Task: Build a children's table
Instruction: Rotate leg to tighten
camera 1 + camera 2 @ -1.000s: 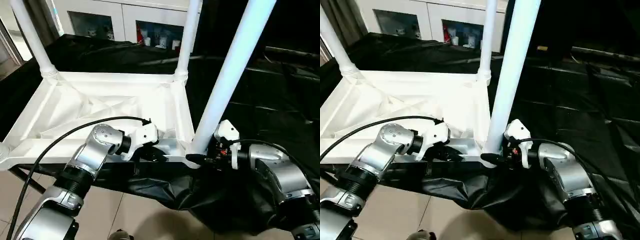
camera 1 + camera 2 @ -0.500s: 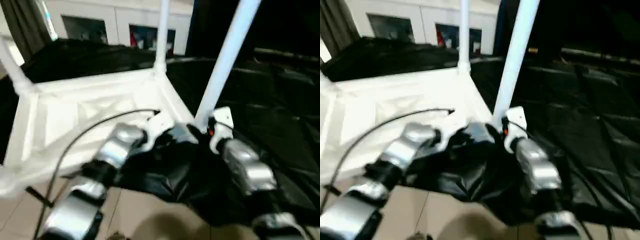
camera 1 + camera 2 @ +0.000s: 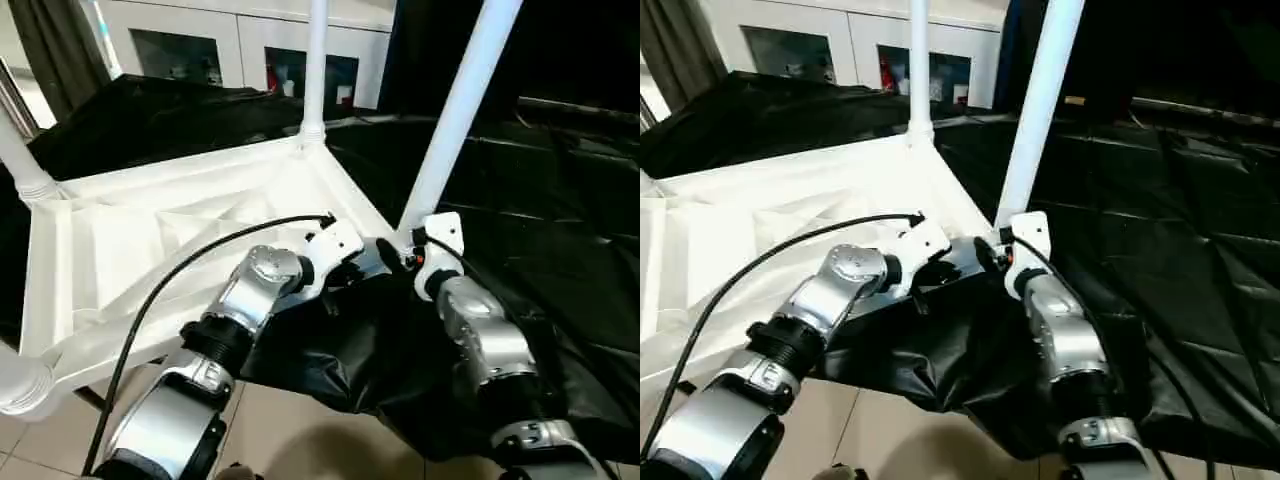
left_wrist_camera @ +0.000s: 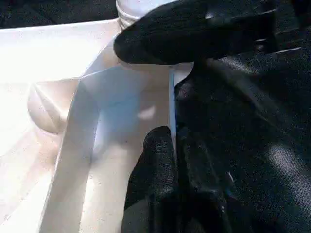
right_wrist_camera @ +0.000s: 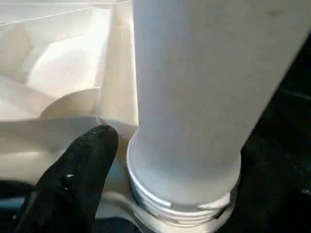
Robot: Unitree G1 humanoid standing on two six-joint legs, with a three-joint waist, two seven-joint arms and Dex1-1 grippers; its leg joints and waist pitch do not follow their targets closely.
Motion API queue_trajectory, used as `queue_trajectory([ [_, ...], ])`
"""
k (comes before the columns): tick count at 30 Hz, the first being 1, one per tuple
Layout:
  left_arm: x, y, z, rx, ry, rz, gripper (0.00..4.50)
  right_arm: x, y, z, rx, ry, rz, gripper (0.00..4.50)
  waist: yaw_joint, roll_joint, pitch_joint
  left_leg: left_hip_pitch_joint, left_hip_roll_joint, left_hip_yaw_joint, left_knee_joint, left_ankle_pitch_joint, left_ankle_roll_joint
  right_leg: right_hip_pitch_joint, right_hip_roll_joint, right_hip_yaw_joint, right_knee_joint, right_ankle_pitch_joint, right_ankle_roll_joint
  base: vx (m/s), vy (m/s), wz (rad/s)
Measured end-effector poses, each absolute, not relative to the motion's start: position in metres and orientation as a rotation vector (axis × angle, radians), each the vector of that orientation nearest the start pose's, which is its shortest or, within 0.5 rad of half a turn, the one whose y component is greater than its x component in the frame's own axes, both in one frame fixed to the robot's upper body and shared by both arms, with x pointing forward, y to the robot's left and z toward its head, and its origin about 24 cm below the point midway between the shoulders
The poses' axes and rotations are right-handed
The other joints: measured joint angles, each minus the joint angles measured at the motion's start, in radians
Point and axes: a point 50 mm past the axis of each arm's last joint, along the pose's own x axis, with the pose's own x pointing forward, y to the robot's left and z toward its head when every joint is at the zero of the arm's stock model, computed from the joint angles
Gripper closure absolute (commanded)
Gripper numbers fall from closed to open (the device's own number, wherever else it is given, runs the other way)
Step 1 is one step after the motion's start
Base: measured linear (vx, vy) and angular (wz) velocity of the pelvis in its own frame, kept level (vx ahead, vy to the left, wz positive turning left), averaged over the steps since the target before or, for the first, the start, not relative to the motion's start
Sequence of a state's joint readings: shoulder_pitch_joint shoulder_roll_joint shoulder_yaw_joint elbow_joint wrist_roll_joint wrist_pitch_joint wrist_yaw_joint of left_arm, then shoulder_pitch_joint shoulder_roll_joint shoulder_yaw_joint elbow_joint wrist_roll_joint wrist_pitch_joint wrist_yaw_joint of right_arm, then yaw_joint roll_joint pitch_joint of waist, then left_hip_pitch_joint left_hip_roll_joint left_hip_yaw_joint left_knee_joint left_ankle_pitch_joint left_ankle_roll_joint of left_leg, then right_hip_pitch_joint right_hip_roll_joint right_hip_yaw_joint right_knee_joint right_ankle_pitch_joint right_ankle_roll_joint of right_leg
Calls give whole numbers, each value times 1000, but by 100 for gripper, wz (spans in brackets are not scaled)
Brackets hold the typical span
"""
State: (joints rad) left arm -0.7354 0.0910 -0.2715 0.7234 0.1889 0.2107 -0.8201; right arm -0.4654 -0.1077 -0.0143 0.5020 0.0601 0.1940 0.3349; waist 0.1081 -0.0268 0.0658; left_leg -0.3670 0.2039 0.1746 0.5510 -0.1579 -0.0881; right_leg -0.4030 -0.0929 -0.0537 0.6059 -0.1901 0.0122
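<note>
A: Where was the table top [image 3: 190, 225] found?

B: It was seen upside down on a black cloth [image 3: 560, 220], ribbed underside up. Four legs were seen standing in corner sockets: the near leg [image 3: 455, 110] just ahead of both grippers, the far leg [image 3: 315, 65] beyond them, a third and a fourth leg [image 3: 20, 160] well off to the left gripper's side.

A: How were the left gripper's [image 4: 174, 145] jaws noted?

B: Clenched on the top's thin side wall, one finger [image 4: 158, 155] pressed against the inner face, close below the near leg's socket.

A: And the right gripper [image 5: 146, 160]?

B: Its jaws were seen spread around the near leg's base, just above the threaded collar [image 5: 182, 204]. One finger [image 5: 77, 170] was noted beside the collar; actual contact could not be told.

A: Anything behind?

B: A white cabinet [image 3: 240, 40] with glass doors was noted past the cloth.
</note>
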Motion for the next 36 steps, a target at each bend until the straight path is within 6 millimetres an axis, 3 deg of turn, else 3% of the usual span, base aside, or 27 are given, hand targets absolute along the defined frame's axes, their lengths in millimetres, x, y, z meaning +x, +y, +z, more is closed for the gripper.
queue_trajectory([
  [9,336,84,60,438,400,-1208,450,313,-159,51,-119,306,747,65,3,2,1,-1,1,0,-3,0,0,-2,1,-2,0,0,-2,0,0,0],
  [17,320,107,63,460,414,-1400,450,293,-162,59,-194,342,1046,65,10,3,2,-2,2,1,-1,0,0,-3,1,-2,-1,-3,-3,0,0,0],
  [21,316,111,64,465,416,-1425,450,290,-161,60,-185,351,1095,65,9,1,3,-2,2,1,0,0,0,-3,0,-2,-1,-3,-3,0,0,0],
  [28,312,115,64,470,418,-1442,450,287,-159,58,-180,366,1132,138,9,-1,5,-2,3,1,0,0,0,-3,0,-2,0,-3,-3,0,0,0],
  [36,311,116,64,470,418,-1444,450,287,-159,58,-179,367,1133,175,8,-1,5,-2,3,2,1,0,0,-3,0,-2,1,-3,-3,0,0,0],
])
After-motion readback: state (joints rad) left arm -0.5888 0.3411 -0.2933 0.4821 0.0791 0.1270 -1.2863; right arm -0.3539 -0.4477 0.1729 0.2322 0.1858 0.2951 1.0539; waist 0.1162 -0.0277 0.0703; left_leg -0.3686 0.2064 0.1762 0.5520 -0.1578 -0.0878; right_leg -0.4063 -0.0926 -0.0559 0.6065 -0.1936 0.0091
